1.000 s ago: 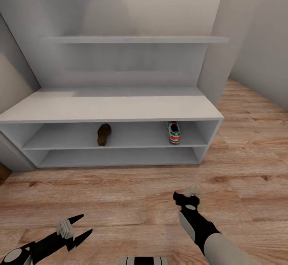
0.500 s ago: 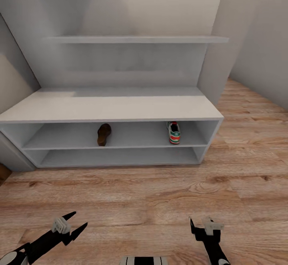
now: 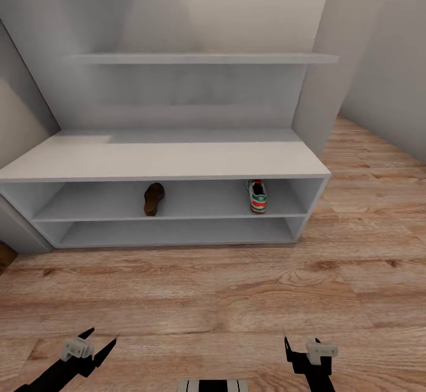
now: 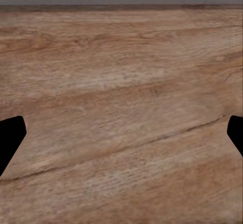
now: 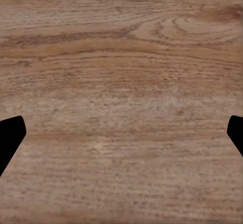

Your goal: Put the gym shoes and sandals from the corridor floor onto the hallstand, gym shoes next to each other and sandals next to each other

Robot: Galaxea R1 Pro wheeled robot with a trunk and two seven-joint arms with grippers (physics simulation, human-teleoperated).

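The pale-grey hallstand [image 3: 165, 158] stands against the wall ahead. In its upper shelf slot lie one brown sandal [image 3: 154, 198], left of the middle, and one white gym shoe [image 3: 257, 196] with green stripes and a red heel, near the right end. The second sandal and second gym shoe are out of view. My left gripper [image 3: 102, 336] is open, low over the corridor floor [image 3: 207, 285] at the lower left. My right gripper [image 3: 302, 344] is open at the lower right. Both wrist views look at bare planks between spread fingertips [image 4: 10, 138] [image 5: 10, 135].
A wall shelf [image 3: 201, 58] runs above the hallstand's flat top. A grey wall corner [image 3: 313, 108] rises at the unit's right end, and the corridor continues past it. A small brown object [image 3: 5, 256] pokes in at the left edge.
Both arms have drawn back toward the bottom of the head view. The right gripper dropped down and to the right; the left sank lower. The hallstand and the shoes on it have not moved.
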